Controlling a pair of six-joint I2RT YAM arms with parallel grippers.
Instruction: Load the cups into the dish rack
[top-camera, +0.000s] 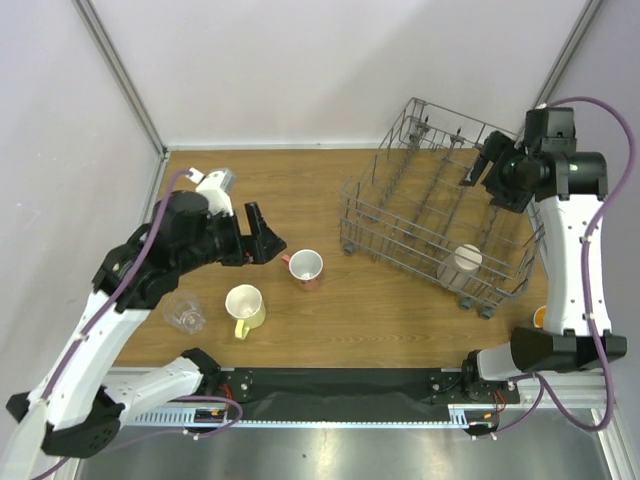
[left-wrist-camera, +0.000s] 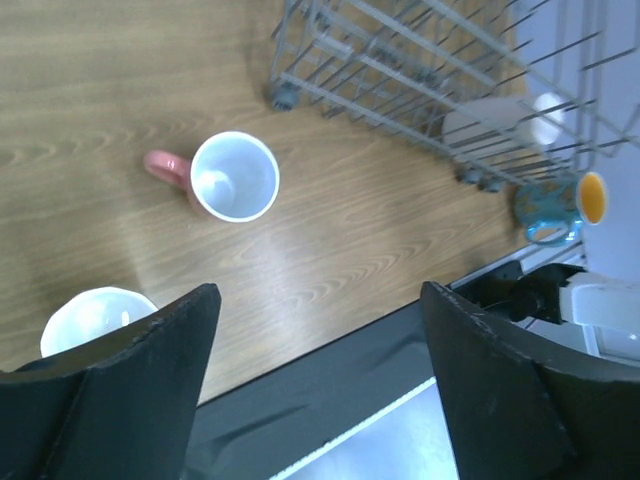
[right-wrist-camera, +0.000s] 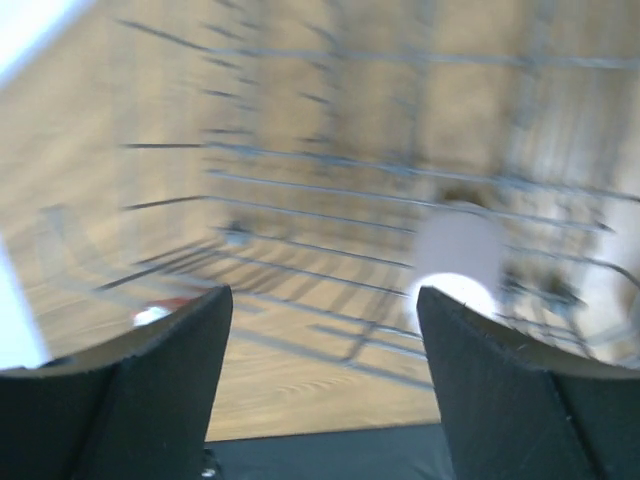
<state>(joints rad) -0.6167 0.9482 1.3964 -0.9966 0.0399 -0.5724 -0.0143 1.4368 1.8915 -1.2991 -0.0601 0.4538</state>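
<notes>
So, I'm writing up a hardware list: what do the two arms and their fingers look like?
The left arm and right arm have white shells, black joints and a purple cable each. Both end in broad, matte-black fingers.

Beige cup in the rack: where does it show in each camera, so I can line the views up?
Top external: the beige cup sits in the near right part of the dish rack.
Left wrist: upper right, behind the rack's wires.
Right wrist: right of centre, blurred, among the wires.
Shared landmark: the dish rack's grey wires, seen in all three views.
</notes>
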